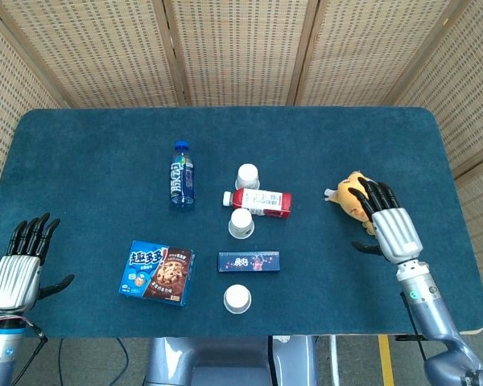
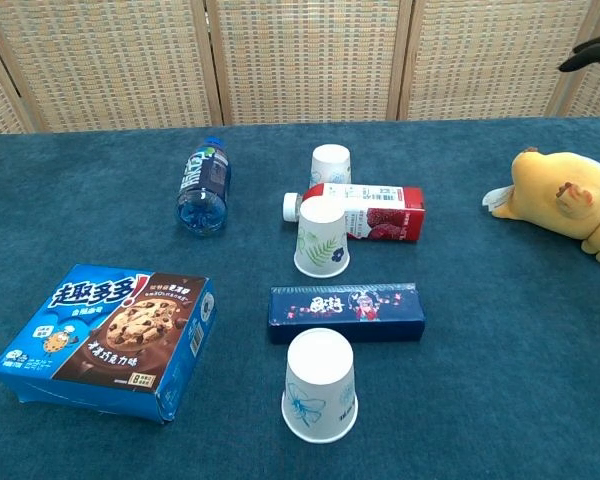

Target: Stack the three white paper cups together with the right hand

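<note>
Three white paper cups stand upside down in a column at the table's middle: the far cup point(image 1: 247, 175) point(image 2: 331, 163), the middle cup point(image 1: 241, 223) point(image 2: 321, 236) with a leaf print, and the near cup point(image 1: 237, 299) point(image 2: 320, 386). My right hand point(image 1: 386, 223) hovers open, fingers spread, over the right side of the table, partly covering the yellow plush toy; only dark fingertips point(image 2: 592, 50) show at the chest view's right edge. My left hand point(image 1: 20, 264) is open at the table's near left edge, holding nothing.
A red-and-white bottle point(image 1: 260, 201) lies between the far and middle cups. A dark blue long box point(image 1: 249, 261) lies between the middle and near cups. A blue bottle point(image 1: 182, 174), a cookie box point(image 1: 156, 273) and a yellow plush toy point(image 2: 564, 200) are also on the blue table point(image 1: 88, 145).
</note>
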Tool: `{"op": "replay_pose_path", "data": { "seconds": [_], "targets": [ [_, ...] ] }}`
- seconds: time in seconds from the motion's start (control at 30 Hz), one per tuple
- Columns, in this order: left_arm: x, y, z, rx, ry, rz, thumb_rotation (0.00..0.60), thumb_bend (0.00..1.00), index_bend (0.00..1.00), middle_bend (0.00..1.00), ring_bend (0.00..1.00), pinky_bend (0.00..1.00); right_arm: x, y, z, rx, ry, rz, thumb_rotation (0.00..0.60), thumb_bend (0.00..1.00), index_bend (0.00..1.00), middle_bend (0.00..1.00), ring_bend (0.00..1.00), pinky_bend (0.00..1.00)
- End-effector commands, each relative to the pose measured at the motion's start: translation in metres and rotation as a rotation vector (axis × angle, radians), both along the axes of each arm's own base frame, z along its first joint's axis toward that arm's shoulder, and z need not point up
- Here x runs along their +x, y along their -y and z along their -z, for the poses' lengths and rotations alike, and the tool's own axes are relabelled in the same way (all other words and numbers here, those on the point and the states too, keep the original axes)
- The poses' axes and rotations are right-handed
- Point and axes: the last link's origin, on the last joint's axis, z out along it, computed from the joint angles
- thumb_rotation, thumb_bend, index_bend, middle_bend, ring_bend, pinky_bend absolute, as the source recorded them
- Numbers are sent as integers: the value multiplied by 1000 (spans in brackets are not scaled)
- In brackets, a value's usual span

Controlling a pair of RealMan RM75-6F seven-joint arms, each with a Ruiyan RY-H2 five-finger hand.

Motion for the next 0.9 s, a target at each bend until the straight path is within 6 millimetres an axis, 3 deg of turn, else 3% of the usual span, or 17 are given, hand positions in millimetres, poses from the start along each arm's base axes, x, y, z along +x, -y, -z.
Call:
{"op": "replay_pose_path", "data": {
  "seconds": [0.03,0.13,0.43,0.9],
  "targets": [
    [-1,-1,1,-4,2,-5,600,118,13,0,0,0,25,31,9,27,9,-15,600,214,181,0,0,0],
    [-3,-4,1,-2,-2,-14,600,118,14,0,0,0,50,61,18,37,0,-34,600,214,225,0,0,0],
    [-9,-11,-3,18,0,-41,600,119,14,0,0,0,86,125,51,94,1,27,600,221,256,5,0,0],
    [-13,-20,7,-16,-10,-61,600,119,14,0,0,0,111,172,98,143,-36,66,600,308,269,15,0,0]
  ]
}}
